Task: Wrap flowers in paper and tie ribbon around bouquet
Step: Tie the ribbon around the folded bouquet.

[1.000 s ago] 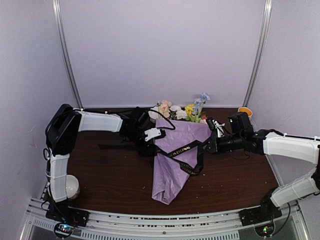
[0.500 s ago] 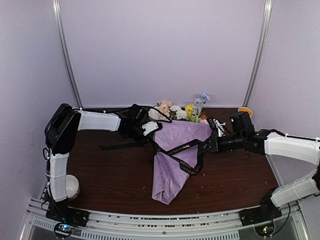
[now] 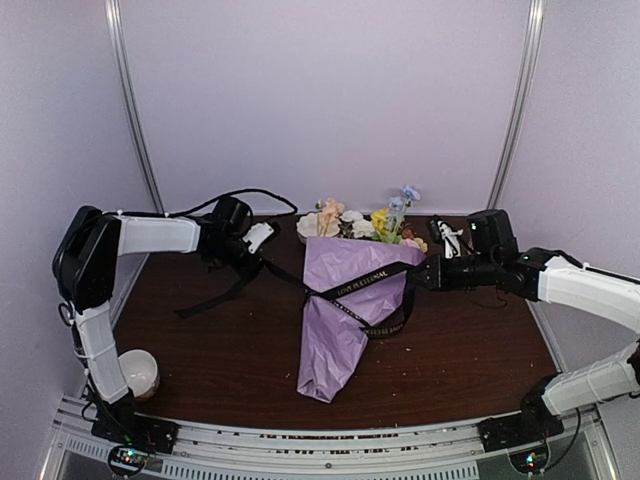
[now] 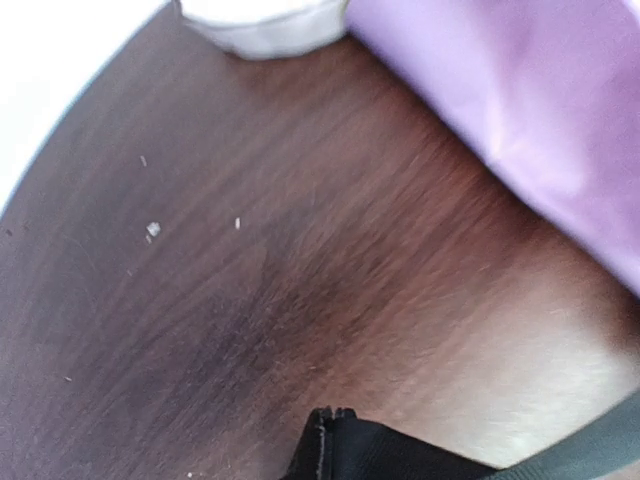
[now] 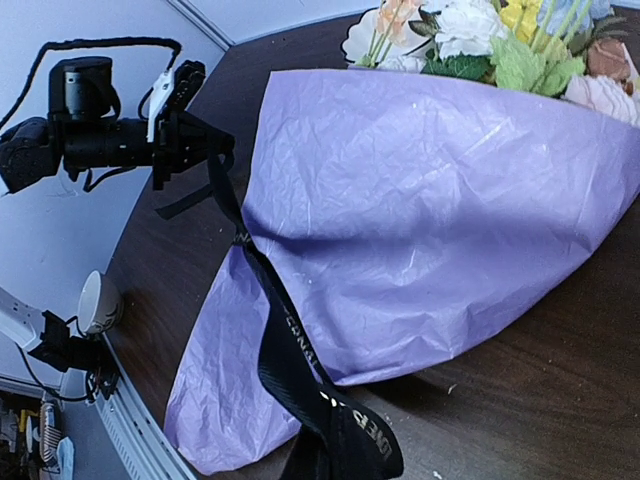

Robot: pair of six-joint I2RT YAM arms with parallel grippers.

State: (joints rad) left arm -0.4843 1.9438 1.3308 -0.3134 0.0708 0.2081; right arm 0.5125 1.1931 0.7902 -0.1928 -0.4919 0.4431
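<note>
My left pincer (image 3: 255, 243), left of bouquet (image 3: 340, 320), pinches ribbon (image 3: 362, 282); my right pincer (image 3: 428, 270), right of bouquet, pinches other end: ribbon taut across it, ready for tying.

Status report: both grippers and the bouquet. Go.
Left gripper shut on ribbon, right gripper shut on its other end. Ribbon stretched across bouquet between them. White cup far off, no obstruction.
</note>
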